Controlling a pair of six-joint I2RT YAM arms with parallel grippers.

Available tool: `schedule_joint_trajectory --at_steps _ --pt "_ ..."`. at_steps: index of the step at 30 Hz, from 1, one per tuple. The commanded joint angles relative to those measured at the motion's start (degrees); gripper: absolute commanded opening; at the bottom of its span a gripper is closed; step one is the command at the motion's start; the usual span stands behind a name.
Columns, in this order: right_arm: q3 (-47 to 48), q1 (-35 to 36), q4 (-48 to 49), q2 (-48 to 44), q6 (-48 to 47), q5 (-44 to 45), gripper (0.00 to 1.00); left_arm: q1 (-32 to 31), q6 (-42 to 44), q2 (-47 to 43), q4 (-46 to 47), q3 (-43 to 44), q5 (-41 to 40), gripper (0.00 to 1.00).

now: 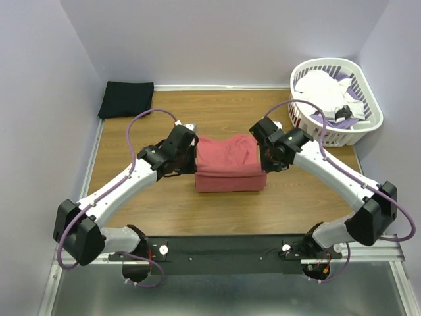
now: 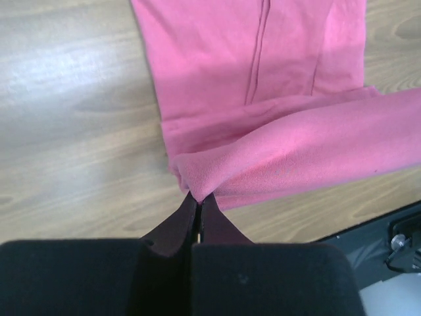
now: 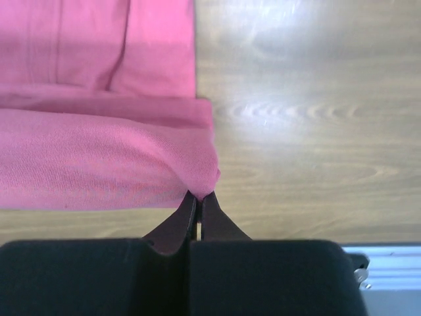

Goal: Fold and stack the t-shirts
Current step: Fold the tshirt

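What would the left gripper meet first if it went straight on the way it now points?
The coral-red t-shirt: the left gripper is shut on its folded corner, so it would probably push into that cloth.

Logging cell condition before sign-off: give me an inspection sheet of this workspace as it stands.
Surface: wooden table, no spills seen.
Job's things: coral-red t-shirt folded at centre; black t-shirt folded at the far left corner.
Clutter: white basket at far right, holding white cloth.
Hands: left hand and right hand each shut on a fold corner of the coral-red t-shirt, one at each side.
Cables: purple cables loop over both arms, off the cloth.
Surroundings: pale walls on three sides.
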Motion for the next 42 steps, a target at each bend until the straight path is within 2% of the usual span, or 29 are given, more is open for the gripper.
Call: schedule_joint_trajectory --at_steps 1,10,16,23,27,28,36,38,39,40,41,42 --pt "4.08 -3.70 0.09 2.85 -7.52 2.97 0.00 3.98 6.46 2.25 0.61 1.75 0.20 0.00" --pt "12.87 -8.63 3.78 12.25 -13.68 0.24 0.00 10.66 11.82 9.28 3.51 8.43 1.78 0.00" --pt "16.04 -13.19 7.03 19.90 -16.76 -3.10 0.01 14.26 13.58 18.42 7.47 11.51 3.52 0.00" --pt "19.73 -17.42 10.63 27.28 -17.73 -8.19 0.01 16.55 14.73 30.71 10.72 18.17 4.07 0.00" --pt "20.88 -19.09 12.48 31.24 -17.20 -10.57 0.01 17.08 14.46 34.42 12.21 21.17 3.80 0.00" --pt "20.79 -20.14 14.22 34.81 -16.59 -11.44 0.00 17.08 13.68 36.43 13.61 22.31 3.80 0.00" --pt "19.03 -20.67 20.48 38.01 -15.27 -11.01 0.01 17.52 10.69 39.87 18.44 21.45 2.83 0.01" --pt "18.51 -20.76 22.05 38.10 -14.91 -10.40 0.09 17.61 9.55 40.66 19.16 21.27 2.75 0.09" --pt "18.33 -20.76 22.59 37.93 -14.83 -10.22 0.16 17.61 9.10 40.84 19.94 21.09 2.66 0.16" --pt "17.98 -20.67 23.11 37.58 -14.82 -10.31 0.21 17.61 8.93 40.76 20.39 20.74 2.74 0.28" --pt "17.37 -20.67 23.90 36.96 -15.00 -10.83 0.28 17.61 8.14 40.06 21.26 19.87 0.74 0.34" --pt "16.75 -20.67 24.43 36.09 -15.26 -11.27 0.32 17.61 7.87 39.27 21.27 19.34 0.46 0.42"
